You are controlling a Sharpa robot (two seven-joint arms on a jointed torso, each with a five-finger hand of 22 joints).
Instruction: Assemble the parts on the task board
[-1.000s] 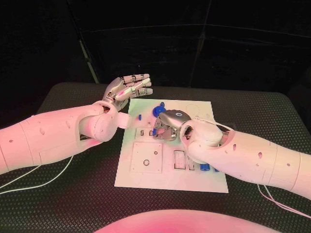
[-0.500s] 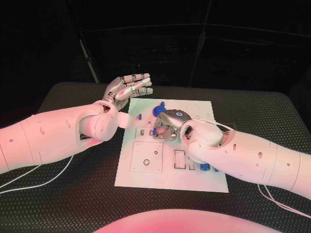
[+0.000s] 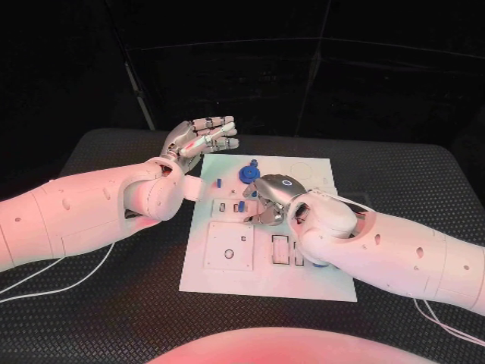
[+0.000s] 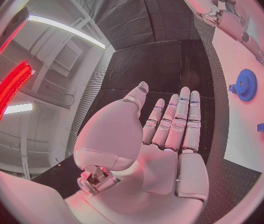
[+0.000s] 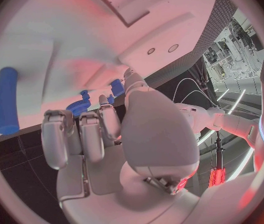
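The right hand is hovering low over the middle of the task board, fingers curling inward; whether they are pinching a part I cannot tell. Just beyond them a blue gear and small blue parts are sitting on the board, probably the working spot. The left hand is waiting beside the board's far corner, fingers straight, together and holding nothing, seemingly keeping out of the way.

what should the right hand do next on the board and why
Probably draw the right hand back and away from the small blue piece at its fingertips; it is curled low over the white board, while the left hand is flat and empty.
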